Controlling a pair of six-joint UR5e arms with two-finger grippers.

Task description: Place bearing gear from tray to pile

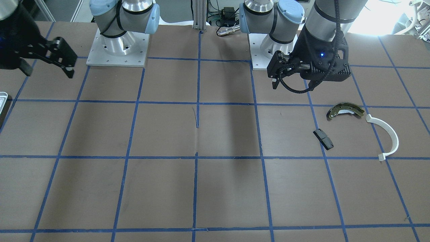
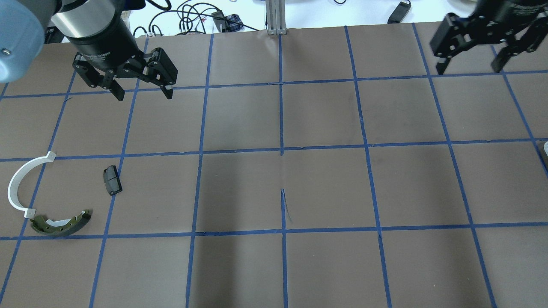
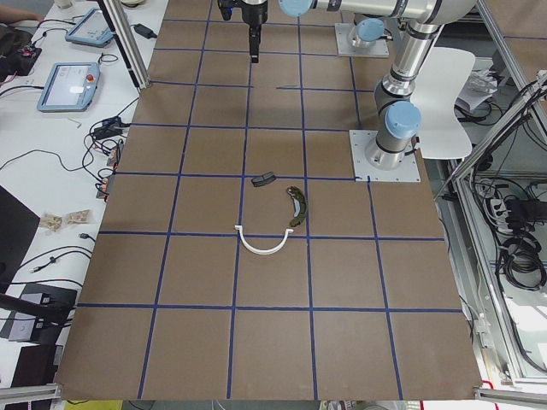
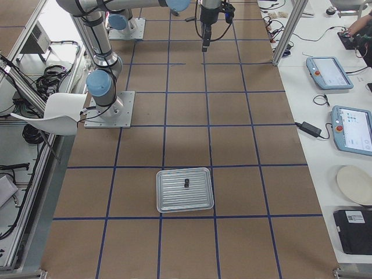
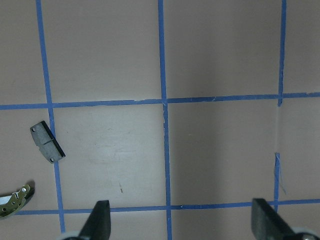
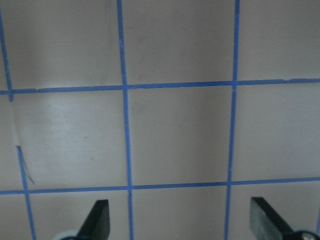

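Observation:
The tray (image 4: 185, 203) shows whole only in the exterior right view, with a small dark part, the bearing gear (image 4: 186, 183), lying in it. A sliver of the tray shows in the front view (image 1: 2, 98). The pile lies on the table's left side: an olive brake shoe (image 2: 60, 223), a white plastic arc (image 2: 19, 188) and a black block (image 2: 112, 179). My left gripper (image 2: 144, 95) hangs open and empty above the table, beyond the pile. My right gripper (image 2: 469, 67) is open and empty, high at the far right, away from the tray.
The brown table (image 2: 282, 188) carries a blue tape grid. The arm bases (image 1: 117, 47) stand at the robot's edge. Cables and tablets (image 4: 354, 128) lie on side benches beyond the table. The left wrist view shows the block (image 5: 47, 142) and the shoe's tip (image 5: 15, 200).

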